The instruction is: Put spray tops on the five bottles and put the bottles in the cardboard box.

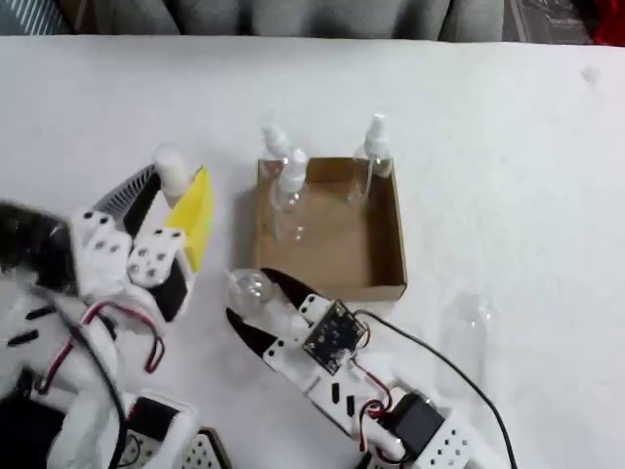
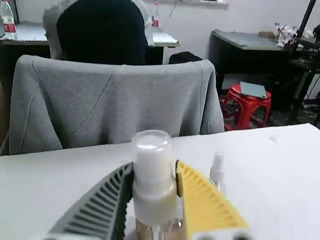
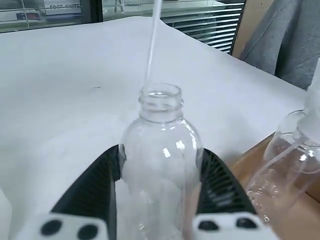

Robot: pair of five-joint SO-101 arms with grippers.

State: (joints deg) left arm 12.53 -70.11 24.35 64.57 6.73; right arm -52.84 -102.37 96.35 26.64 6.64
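Note:
My left gripper (image 1: 176, 178) (image 2: 152, 187), with grey and yellow fingers, is shut on a white spray top (image 1: 172, 166) (image 2: 151, 172), held upright left of the cardboard box (image 1: 342, 249). My right gripper (image 1: 250, 296) (image 3: 160, 167), with black fingers, is shut on a clear open-necked bottle (image 1: 248, 285) (image 3: 160, 150) just in front of the box's near left corner. The top's thin tube (image 3: 152, 45) hangs down to the bottle's neck. Three capped bottles (image 1: 292, 191) (image 1: 275, 145) (image 1: 374, 147) stand at the back of the box.
Another clear bottle (image 1: 467, 332) stands on the white table (image 1: 508, 147) to the right of the box, close to the right arm's cable. A capped bottle (image 3: 292, 145) and the box's edge (image 3: 250, 160) lie close beside the held bottle. Grey chairs line the table's far edge.

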